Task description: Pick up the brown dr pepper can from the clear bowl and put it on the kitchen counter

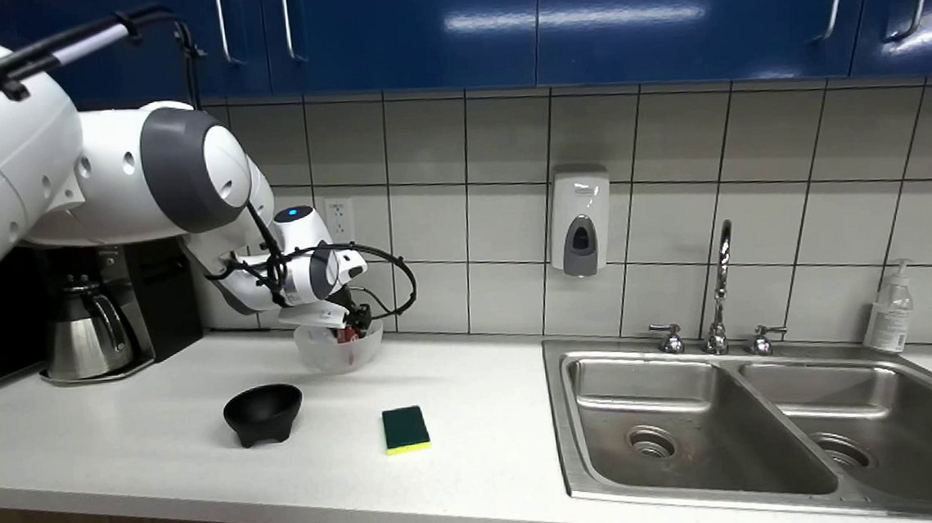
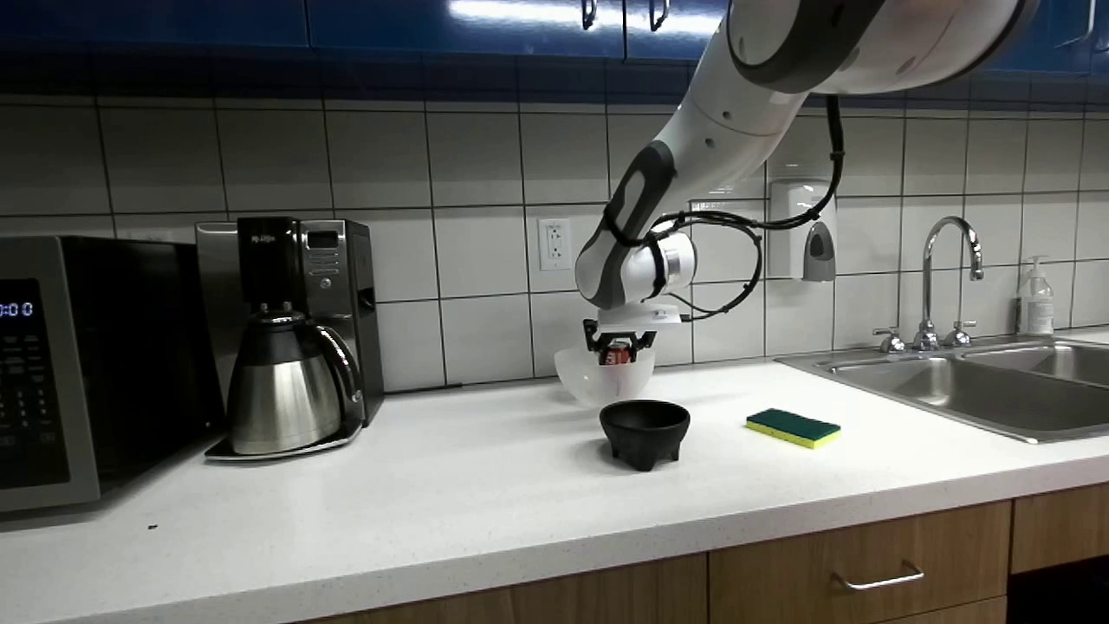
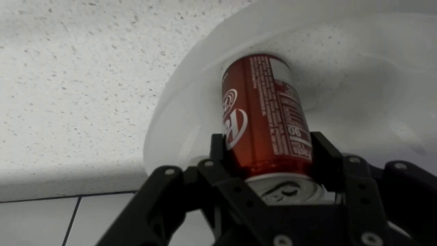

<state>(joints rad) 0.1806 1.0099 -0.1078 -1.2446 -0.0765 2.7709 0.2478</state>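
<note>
The dark red-brown dr pepper can (image 3: 263,112) stands in the clear bowl (image 3: 184,112), its lid toward the wrist camera. My gripper (image 3: 266,143) has one finger against each side of the can near its lid and is closing on it. In both exterior views the gripper (image 1: 357,317) (image 2: 619,342) points down into the bowl (image 1: 341,356) (image 2: 598,381), and only a small red patch of the can (image 1: 346,335) (image 2: 616,354) shows. In the wrist view the can's base is inside the bowl. The bowl sits on the white kitchen counter (image 1: 488,465) near the tiled wall.
A black bowl (image 1: 263,411) (image 2: 644,429) stands in front of the clear bowl. A green-and-yellow sponge (image 1: 405,428) (image 2: 792,426) lies on the counter. A coffee maker (image 2: 290,373) and microwave (image 2: 95,364) stand at one side, a double sink (image 1: 649,421) at the other.
</note>
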